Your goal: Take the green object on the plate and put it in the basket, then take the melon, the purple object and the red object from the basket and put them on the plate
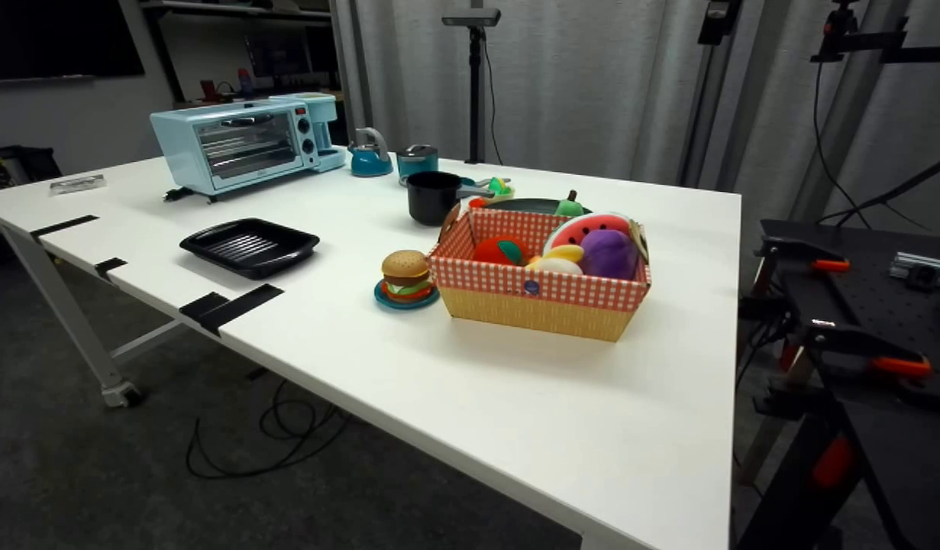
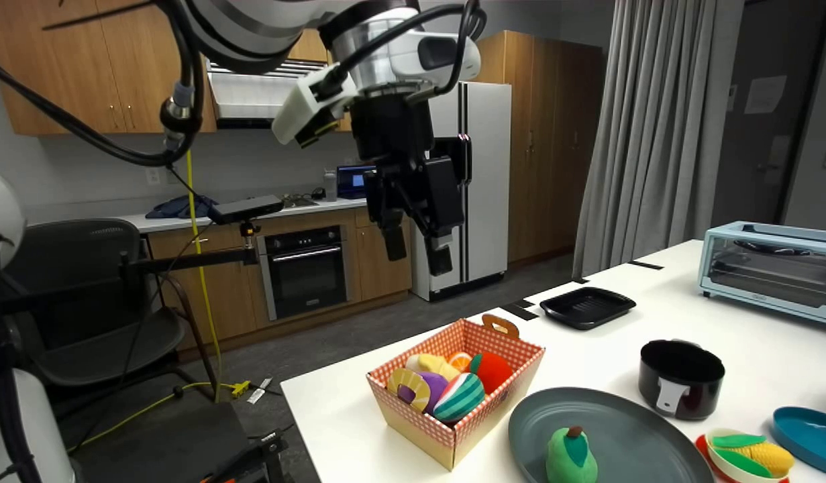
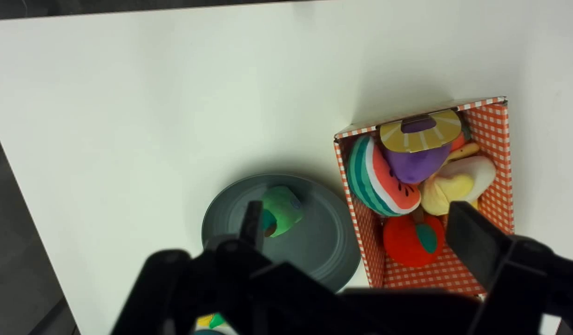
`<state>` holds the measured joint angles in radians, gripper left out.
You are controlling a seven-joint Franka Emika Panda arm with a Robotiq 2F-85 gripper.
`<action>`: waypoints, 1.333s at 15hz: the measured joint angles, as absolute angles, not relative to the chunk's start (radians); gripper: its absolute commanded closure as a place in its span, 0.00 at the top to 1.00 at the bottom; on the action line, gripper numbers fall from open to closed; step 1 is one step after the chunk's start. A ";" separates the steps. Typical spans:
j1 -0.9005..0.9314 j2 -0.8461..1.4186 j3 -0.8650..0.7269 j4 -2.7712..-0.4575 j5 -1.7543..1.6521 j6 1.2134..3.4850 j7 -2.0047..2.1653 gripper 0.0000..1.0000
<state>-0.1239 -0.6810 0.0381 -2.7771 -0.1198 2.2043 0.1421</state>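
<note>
Because the green pear (image 3: 282,210) lies on the plate (image 3: 324,218), left of the basket (image 3: 498,204) in the wrist view, step one seems pending; the gripper (image 2: 417,255), wide and empty, should centre over the pear and descend.

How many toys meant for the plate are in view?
3, all in the basket: the melon beside the purple object, the red object next to the melon. More could be hidden.

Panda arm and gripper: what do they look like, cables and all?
The Panda arm is white with silver and black parts; black cables loop beside it, and a boxy white housing juts out. The Robotiq gripper is angular and black, with two blocky dark fingers.
</note>
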 measured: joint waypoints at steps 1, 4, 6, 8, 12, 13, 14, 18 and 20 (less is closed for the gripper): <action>-0.124 -0.681 0.038 -2.777 -0.120 2.204 0.142 1.00; -0.124 -0.681 0.038 -2.777 -0.120 2.204 0.142 1.00; -0.124 -0.681 0.038 -2.777 -0.120 2.204 0.142 1.00; -0.123 -0.679 0.038 -2.777 -0.120 2.204 0.142 1.00; -0.109 -0.643 0.040 -2.776 -0.120 2.204 0.137 1.00; -0.104 -0.626 0.042 -2.775 -0.120 2.205 0.136 1.00; -0.097 -0.606 0.043 -2.773 -0.120 2.206 0.134 1.00; -0.071 -0.502 0.054 -2.753 -0.120 2.235 0.133 1.00; -0.066 -0.444 0.061 -2.742 -0.120 2.272 0.133 1.00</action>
<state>-0.0662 -0.4435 0.0606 -2.7421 -0.1198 2.2715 0.1333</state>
